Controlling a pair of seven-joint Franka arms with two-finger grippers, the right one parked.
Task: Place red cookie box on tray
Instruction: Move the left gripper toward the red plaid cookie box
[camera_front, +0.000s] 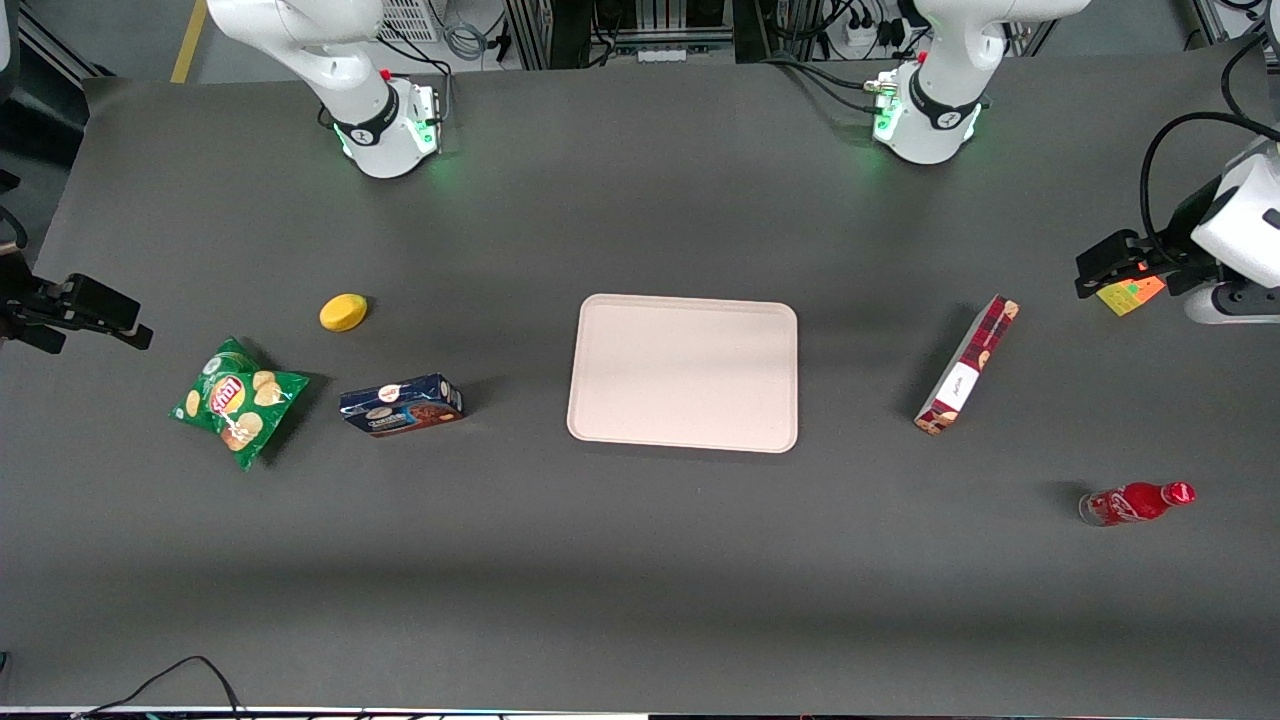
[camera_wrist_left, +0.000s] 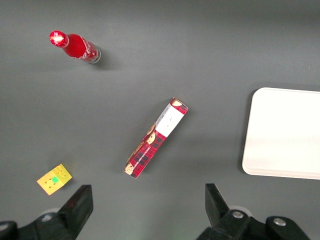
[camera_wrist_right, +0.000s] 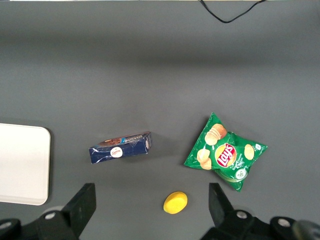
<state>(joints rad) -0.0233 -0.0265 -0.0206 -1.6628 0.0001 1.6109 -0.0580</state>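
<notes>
One tray at table centre, bare. One red cookie box lay on the table toward the working arm's end, apart from the tray. One red bottle, one blue cookie box, one chip bag, two yellow objects. The gripper hung above the table near the red cookie box, fingers spread wide, holding nothing.

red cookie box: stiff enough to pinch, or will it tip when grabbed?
The red cookie box looks like a rigid carton, so probably stiff and light. It stands on a narrow long edge, apart from the tray, so a nudge may topple it. The open pincer hovers above it.
</notes>
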